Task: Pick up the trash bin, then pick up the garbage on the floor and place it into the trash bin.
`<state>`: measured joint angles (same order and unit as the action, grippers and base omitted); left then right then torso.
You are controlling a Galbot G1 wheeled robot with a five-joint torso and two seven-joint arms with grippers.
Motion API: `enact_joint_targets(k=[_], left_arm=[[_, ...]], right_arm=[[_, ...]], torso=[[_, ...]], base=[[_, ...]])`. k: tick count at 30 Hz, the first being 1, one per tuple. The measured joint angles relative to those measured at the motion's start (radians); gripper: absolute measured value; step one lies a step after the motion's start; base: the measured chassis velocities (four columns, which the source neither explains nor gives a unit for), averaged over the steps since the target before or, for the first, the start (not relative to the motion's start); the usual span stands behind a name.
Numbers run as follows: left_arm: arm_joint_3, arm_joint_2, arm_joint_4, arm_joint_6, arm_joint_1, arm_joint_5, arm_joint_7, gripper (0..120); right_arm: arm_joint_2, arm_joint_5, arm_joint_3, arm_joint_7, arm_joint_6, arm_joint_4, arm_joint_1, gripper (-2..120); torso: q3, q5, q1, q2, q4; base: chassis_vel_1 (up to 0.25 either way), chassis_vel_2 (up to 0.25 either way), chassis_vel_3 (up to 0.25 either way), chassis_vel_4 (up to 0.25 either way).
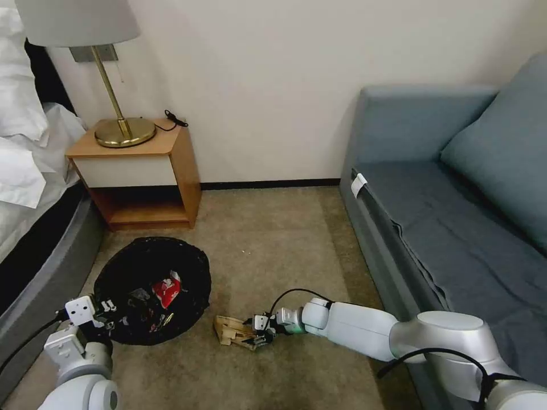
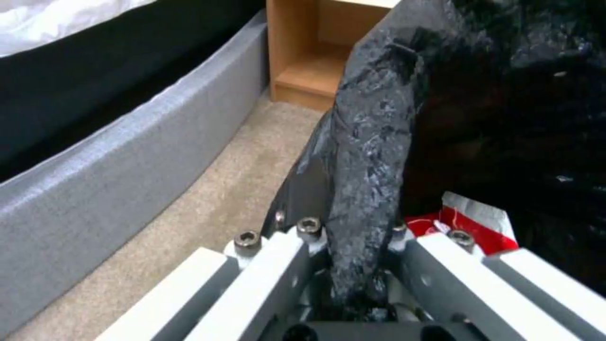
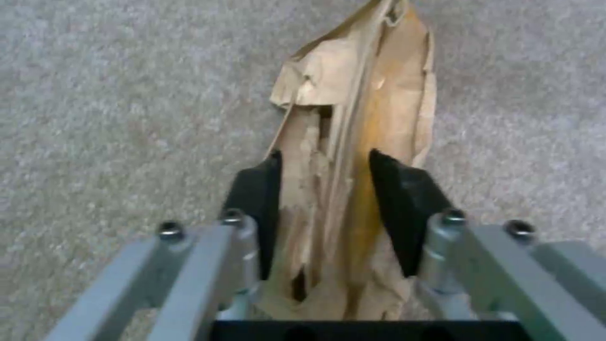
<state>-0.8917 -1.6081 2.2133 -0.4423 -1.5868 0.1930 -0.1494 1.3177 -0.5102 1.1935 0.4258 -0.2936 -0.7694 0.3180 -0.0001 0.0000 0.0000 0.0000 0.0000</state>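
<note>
1. The trash bin point(image 1: 152, 289) is held at its near rim by the left tool point(image 1: 98, 312); in the left wrist view a fold of the black liner point(image 2: 369, 189) is seen clamped between the closed fingers point(image 2: 278, 265).
2. A red snack wrapper point(image 1: 167, 289) is seen already lying inside the bin.
3. The crumpled tan paper packet point(image 1: 232, 331) lies on the floor point(image 1: 273, 239), just to the right of the bin.
4. The right tool point(image 1: 254, 332) is set at the packet's right end, with its black pads point(image 3: 397, 208) on either side of the paper; whether it is gripped firmly cannot be told.
5. The packet's long axis runs in line with the right tool, pointing toward the bin.
</note>
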Motion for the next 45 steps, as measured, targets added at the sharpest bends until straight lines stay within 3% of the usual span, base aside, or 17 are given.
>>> enact_joint_targets(k=[10, 27, 31, 38, 45], left_arm=[[0.001, 0.000, -0.002, 0.009, -0.002, -0.004, 0.000, 1], [0.001, 0.000, -0.007, 0.010, 0.007, -0.009, 0.001, 1], [0.003, 0.000, -0.006, 0.008, 0.007, -0.009, 0.001, 1], [0.004, 0.000, -0.006, 0.004, 0.006, -0.010, 0.001, 1], [0.007, 0.000, -0.007, -0.001, 0.010, -0.010, 0.001, 1]], right_arm=[[-0.006, 0.008, -0.014, 0.001, -0.005, -0.001, 0.011, 1], [-0.066, 0.001, -0.040, -0.007, -0.013, -0.083, -0.009, 0], [-0.116, 0.002, -0.065, -0.010, -0.011, -0.128, -0.019, 0], [-0.284, -0.014, -0.136, -0.030, 0.011, -0.251, -0.064, 0], [-0.359, -0.050, -0.234, -0.042, 0.028, -0.376, -0.068, 0]], torso=[[0.000, 0.0000, 0.000, 0.000, 0.0000], [0.000, 0.0001, 0.000, 0.000, 0.0000], [0.000, 0.0002, 0.000, 0.000, 0.0001], [0.000, 0.0001, 0.000, 0.000, -0.0003], [0.000, 0.0002, 0.000, 0.000, 0.0000]], base=[[0.000, 0.000, 0.000, 0.000], [0.000, 0.000, 0.000, 0.000], [0.000, 0.000, 0.000, 0.000], [0.000, 0.000, 0.000, 0.000], [0.000, 0.000, 0.000, 0.000]])
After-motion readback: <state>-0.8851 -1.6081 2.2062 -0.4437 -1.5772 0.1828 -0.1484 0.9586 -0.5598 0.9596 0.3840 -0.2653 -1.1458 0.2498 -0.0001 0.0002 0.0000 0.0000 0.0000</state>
